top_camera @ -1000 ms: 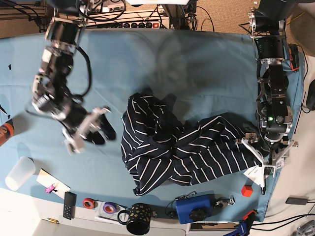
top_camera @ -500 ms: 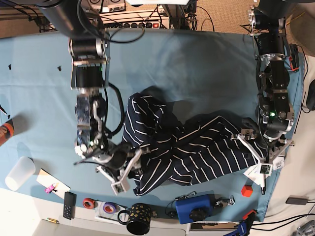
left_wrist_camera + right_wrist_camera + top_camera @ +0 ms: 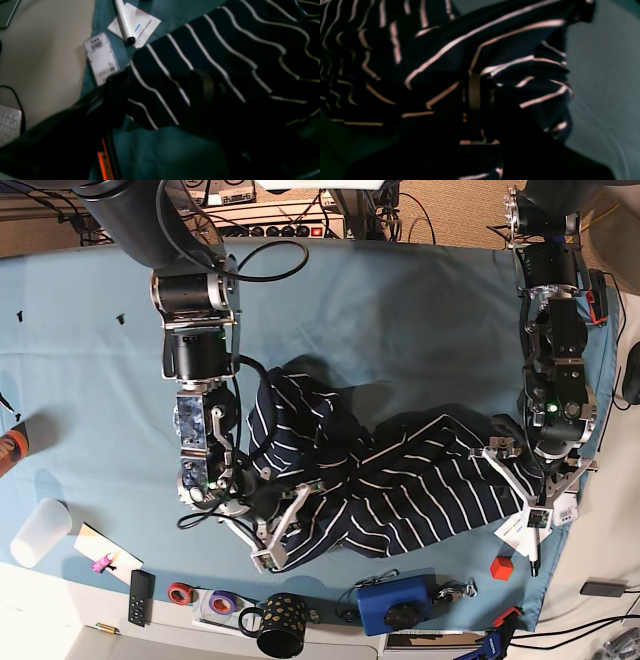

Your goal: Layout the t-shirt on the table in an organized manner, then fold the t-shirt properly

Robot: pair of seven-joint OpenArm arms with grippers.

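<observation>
Two arms on the crumpled navy t-shirt with thin white stripes [image 3: 360, 480], which sits bunched mid-bench toward the near edge of the teal cloth-covered bench [image 3: 400, 310].

Right gripper [image 3: 285, 525] is at the shirt's lower left corner. In my right wrist view its fingers [image 3: 474, 91] look pressed together with striped fabric bunched around them, so I read it as clamped on the shirt, though the picture is dark.

Left gripper [image 3: 520, 480] is at the shirt's right end. Left wrist view shows its fingers [image 3: 202, 87] spread, one on each side of a striped fold, not yet pinching it.

Just beside that end, on the bench: a white paper slip [image 3: 138, 23] with a white marker pen [image 3: 124, 21] lying across it, and a small clear plastic case [image 3: 101, 58] near the bench edge.

A red cube [image 3: 501, 567] and a blue box with a black knob [image 3: 395, 605] sit along the near edge.
</observation>
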